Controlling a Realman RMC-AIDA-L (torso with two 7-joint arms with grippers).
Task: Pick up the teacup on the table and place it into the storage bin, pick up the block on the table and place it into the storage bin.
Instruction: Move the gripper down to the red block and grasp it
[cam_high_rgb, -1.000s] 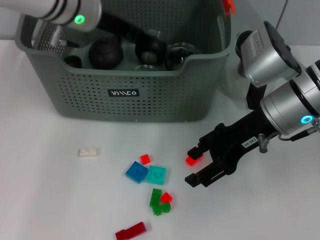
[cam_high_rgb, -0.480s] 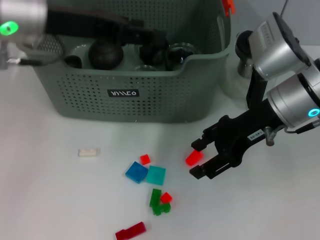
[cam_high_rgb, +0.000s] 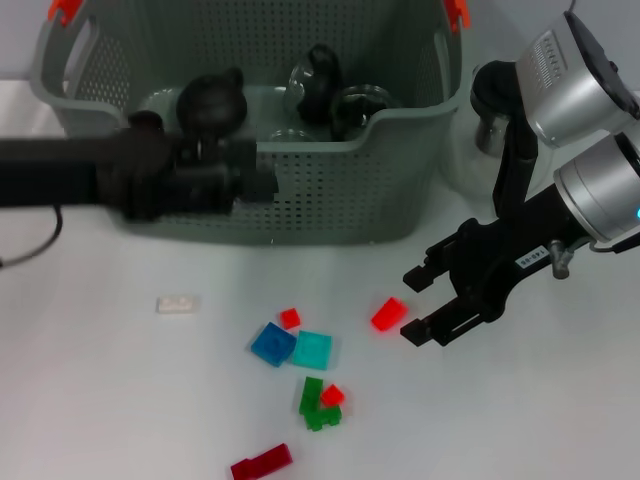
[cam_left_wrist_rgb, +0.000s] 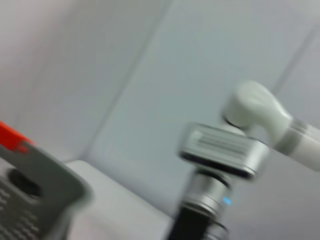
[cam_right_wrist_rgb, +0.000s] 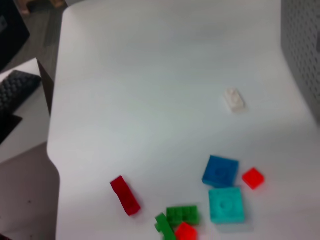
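The grey perforated storage bin (cam_high_rgb: 330, 200) stands at the back of the table, its rim (cam_left_wrist_rgb: 45, 175) also showing in the left wrist view. Clear glass pieces (cam_high_rgb: 358, 105) and dark round things lie inside; I cannot tell which is the teacup. A bright red block (cam_high_rgb: 388, 313) lies on the table in front of the bin's right end. My right gripper (cam_high_rgb: 413, 305) is open just right of that block, apart from it. My left arm is a dark blur across the bin's front, and its gripper (cam_high_rgb: 245, 185) is hard to make out.
Loose blocks lie in front of the bin: white (cam_high_rgb: 178, 303), small red (cam_high_rgb: 290, 318), blue (cam_high_rgb: 272, 343), cyan (cam_high_rgb: 312, 350), green (cam_high_rgb: 318, 405) and dark red (cam_high_rgb: 262, 462). The right wrist view shows the same white (cam_right_wrist_rgb: 234, 99), blue (cam_right_wrist_rgb: 220, 171) and cyan (cam_right_wrist_rgb: 226, 204) blocks.
My left arm has come out of the bin and swung up across its front. My right gripper has drawn back to the right, away from the bright red block, which stays on the table.
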